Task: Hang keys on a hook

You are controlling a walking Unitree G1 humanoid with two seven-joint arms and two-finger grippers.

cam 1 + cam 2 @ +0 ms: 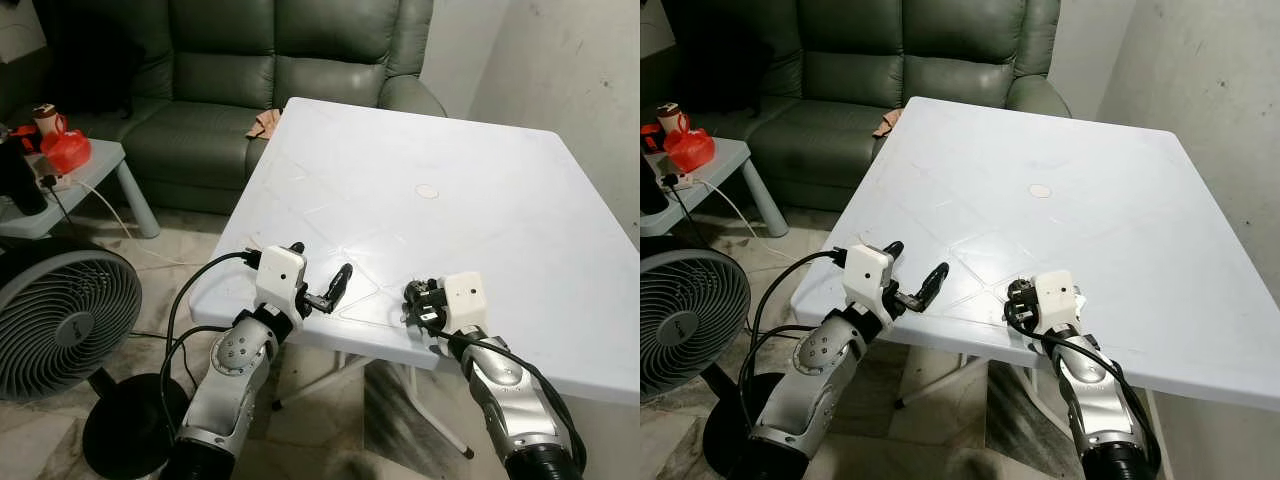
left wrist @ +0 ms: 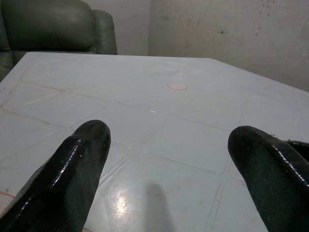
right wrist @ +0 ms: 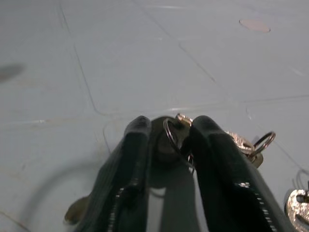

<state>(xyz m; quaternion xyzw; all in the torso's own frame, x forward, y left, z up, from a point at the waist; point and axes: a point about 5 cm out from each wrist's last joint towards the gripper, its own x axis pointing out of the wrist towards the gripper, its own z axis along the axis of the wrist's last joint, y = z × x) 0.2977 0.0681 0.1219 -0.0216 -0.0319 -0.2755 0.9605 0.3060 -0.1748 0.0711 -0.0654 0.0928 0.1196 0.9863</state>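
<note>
My right gripper (image 1: 412, 296) rests low on the near edge of the white plastic table (image 1: 480, 190). It is shut on a bunch of keys (image 3: 241, 141). The key ring (image 3: 173, 134) is pinched between its two black fingers, and loose keys trail beside them on the tabletop. My left gripper (image 1: 322, 262) hovers at the table's near left edge, open, with nothing between its fingers (image 2: 82, 159). Its view looks across the bare tabletop toward a small round cap (image 2: 177, 86) at the centre.
A green sofa (image 1: 250, 70) stands behind the table. A grey floor fan (image 1: 55, 320) and a low side table (image 1: 95, 165) with a red object (image 1: 66, 150) are on the left. A white wall (image 1: 580, 70) runs close along the table's right side.
</note>
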